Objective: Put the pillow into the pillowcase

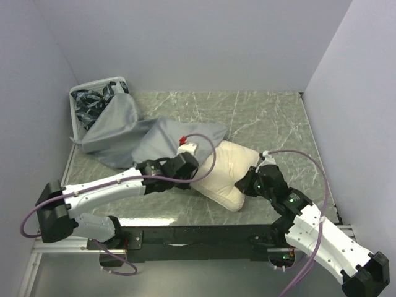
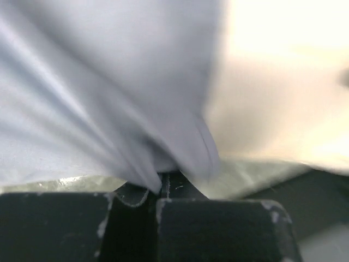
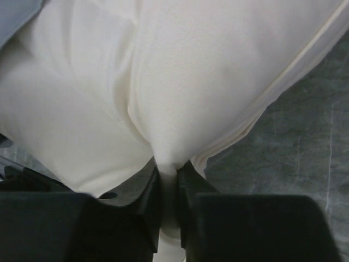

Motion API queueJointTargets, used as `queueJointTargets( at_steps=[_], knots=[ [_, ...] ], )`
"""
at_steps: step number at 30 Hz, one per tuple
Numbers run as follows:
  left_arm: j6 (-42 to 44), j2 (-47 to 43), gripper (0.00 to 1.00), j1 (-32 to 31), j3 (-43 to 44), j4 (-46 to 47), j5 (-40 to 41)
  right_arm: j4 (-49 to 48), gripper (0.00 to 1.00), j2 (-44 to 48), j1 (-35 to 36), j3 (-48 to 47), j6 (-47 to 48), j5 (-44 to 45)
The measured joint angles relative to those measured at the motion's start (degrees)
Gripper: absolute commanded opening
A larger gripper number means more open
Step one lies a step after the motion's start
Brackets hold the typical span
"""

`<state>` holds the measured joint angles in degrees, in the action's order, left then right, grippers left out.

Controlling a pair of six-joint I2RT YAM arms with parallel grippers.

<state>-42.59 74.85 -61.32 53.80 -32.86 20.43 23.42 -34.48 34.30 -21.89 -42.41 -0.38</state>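
Count: 1 pillow, 1 pillowcase, 1 white basket at far left. 2 grippers, one per arm: left gripper, right gripper. Patterned cloths in the basket are bundled together, can't tell how many.

No text, label, brand, number or sign is legible in any of the three views. The pillow shows only a plain cream face, and the pillowcase shows only plain grey cloth.
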Motion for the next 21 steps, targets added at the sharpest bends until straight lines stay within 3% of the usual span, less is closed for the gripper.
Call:
queueJointTargets(
  at_steps=[7,11,19,21],
  knots=[
    [15.0,1.2,0.01,-3.2,31.1,-12.7,-8.3,5.5,0.19,-1.6,0.1,-12.6,0.9,-0.6],
    [22.1,2.8,0.03,-3.5,45.2,-16.4,-15.5,6.7,0.41,-3.6,0.3,-20.6,0.7,-2.6],
    [29.3,9.6,0.03,-3.6,60.2,-22.8,-27.8,5.9,0.61,-5.8,0.3,-26.9,-0.4,-2.9],
    [29.9,11.3,0.04,-3.5,62.9,-24.1,-29.5,4.8,0.70,-7.2,0.3,-26.9,-0.6,-2.6]
  ],
)
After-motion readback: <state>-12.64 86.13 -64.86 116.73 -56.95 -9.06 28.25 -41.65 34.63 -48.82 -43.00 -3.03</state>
